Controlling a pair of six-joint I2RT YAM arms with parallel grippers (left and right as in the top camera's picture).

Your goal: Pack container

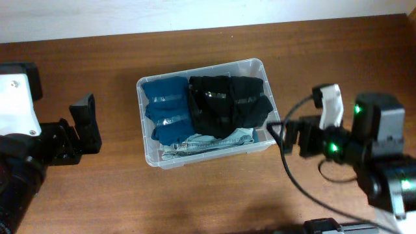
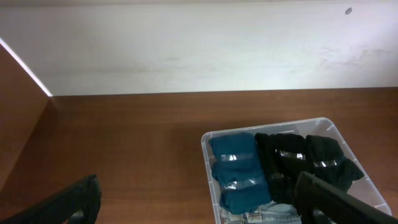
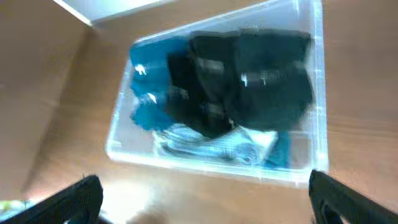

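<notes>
Fingers of our left gripper (image 1: 88, 125) stand apart above the brown wooden desk (image 1: 195, 201) in the overhead view. They are well to the left of the clear plastic rectangular container (image 1: 214, 155) and hold nothing. Our right gripper (image 1: 283, 136) sits just beside the container's right end, also empty. The container rests mid-desk between both arms. Inside it, a blue folded cloth (image 1: 166, 110) fills the left part and black folded cloths (image 1: 227, 101) fill the middle and right. A pale patterned cloth (image 1: 208, 142) lies along the wall at the lower edge.

From our left wrist, both fingers show at the bottom corners, wide apart. The container sits at lower right, and a white wall (image 2: 186, 50) stands beyond the desk.

From our right wrist the picture is blurred. We see the fingers wide apart at the bottom corners, and the container lies slanted ahead of them with the cloths inside.
</notes>
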